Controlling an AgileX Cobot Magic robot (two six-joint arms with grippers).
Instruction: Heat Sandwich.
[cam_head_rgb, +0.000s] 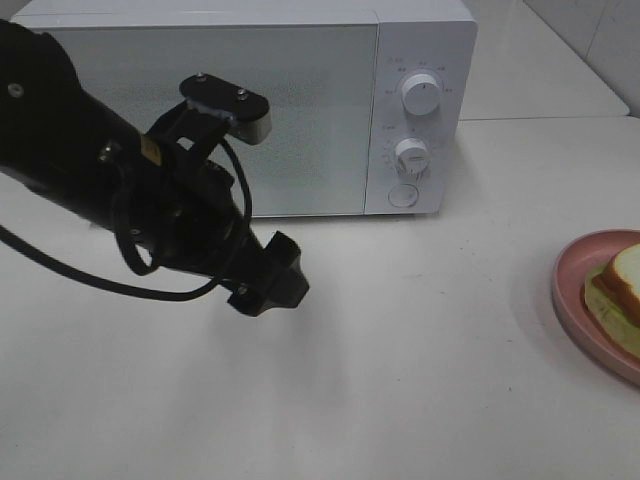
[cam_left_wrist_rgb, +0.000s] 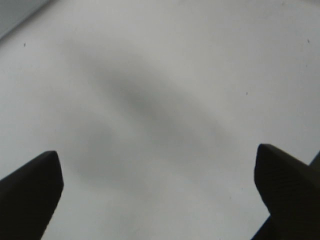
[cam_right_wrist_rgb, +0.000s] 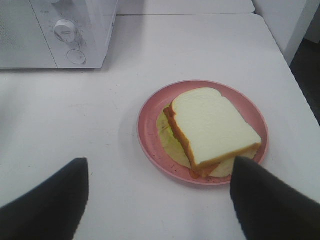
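Bright even light, soft shadows, blurred close-ups

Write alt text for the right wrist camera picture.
A sandwich of white bread with orange-red filling lies on a round pink plate on a white table. The right tool hangs open above it, and a white microwave stands beyond.

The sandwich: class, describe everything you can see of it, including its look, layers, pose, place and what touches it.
The sandwich has thick, soft-looking white bread with a thin tan crust. An orange-red layer shows along its edge, and a pale yellow-green layer sticks out underneath. It looks whole and lies flat on the round pink plate, slightly off-centre, on the white table to the right of the microwave. Only the plate touches it; neither claw does.
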